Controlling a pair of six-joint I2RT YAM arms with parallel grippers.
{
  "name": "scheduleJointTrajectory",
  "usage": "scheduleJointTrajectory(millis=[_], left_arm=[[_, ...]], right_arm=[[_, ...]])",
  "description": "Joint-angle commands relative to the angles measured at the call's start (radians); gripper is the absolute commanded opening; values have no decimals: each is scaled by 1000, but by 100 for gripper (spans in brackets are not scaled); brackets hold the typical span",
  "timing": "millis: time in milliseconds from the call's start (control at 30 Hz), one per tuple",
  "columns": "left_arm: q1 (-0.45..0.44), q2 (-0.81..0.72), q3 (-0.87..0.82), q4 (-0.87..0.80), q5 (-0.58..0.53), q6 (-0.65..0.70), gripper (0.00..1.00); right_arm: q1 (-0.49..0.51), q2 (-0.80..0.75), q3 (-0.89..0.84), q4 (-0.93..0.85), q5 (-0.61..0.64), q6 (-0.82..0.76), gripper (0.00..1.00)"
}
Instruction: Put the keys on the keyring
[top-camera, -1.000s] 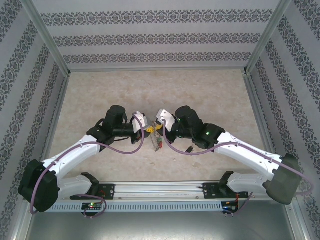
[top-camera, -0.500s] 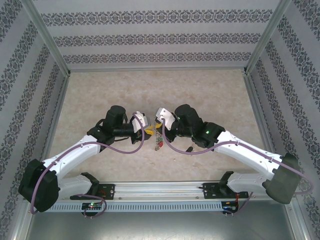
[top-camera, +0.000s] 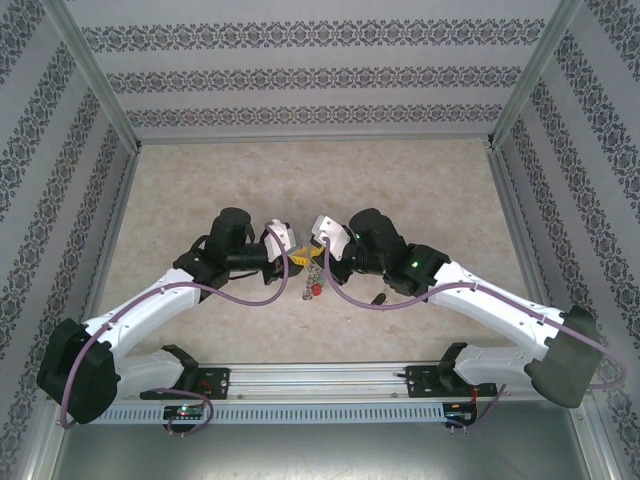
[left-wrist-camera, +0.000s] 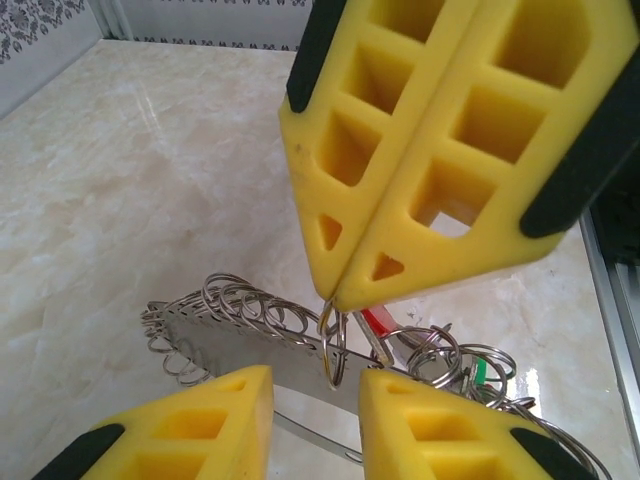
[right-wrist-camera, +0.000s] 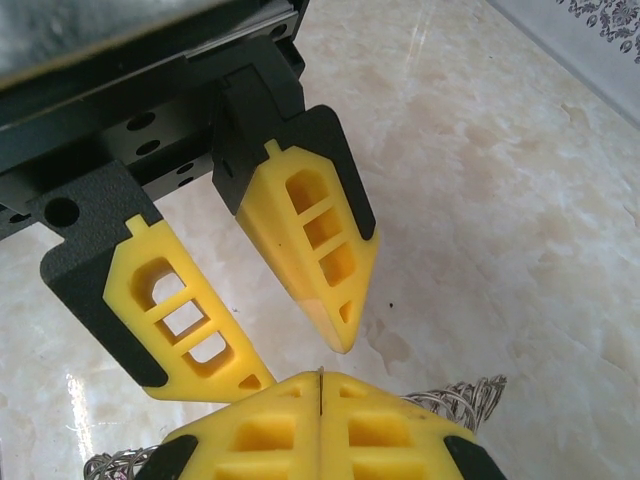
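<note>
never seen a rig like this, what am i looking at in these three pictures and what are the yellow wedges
Two robot arms, the left arm and right arm, are bolted at the near edge of a marble-look table. The wide picture looks down from above and behind them; the other two come from a camera on each wrist. The yellow wedges are gripper fingers. The right gripper is shut on a small ring of the keyring, a metal bundle of loops with a red key among them. The left gripper is open, straddling the keyring.
</note>
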Motion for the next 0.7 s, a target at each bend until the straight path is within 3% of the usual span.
scheduleJointTrajectory(millis=[0, 667], left_arm=[[-9, -9, 27, 0, 2, 10, 29], [-10, 51, 69, -66, 32, 45, 23]], right_arm=[[13, -2, 16, 33, -10, -12, 0], [13, -4, 15, 40, -32, -1, 0]])
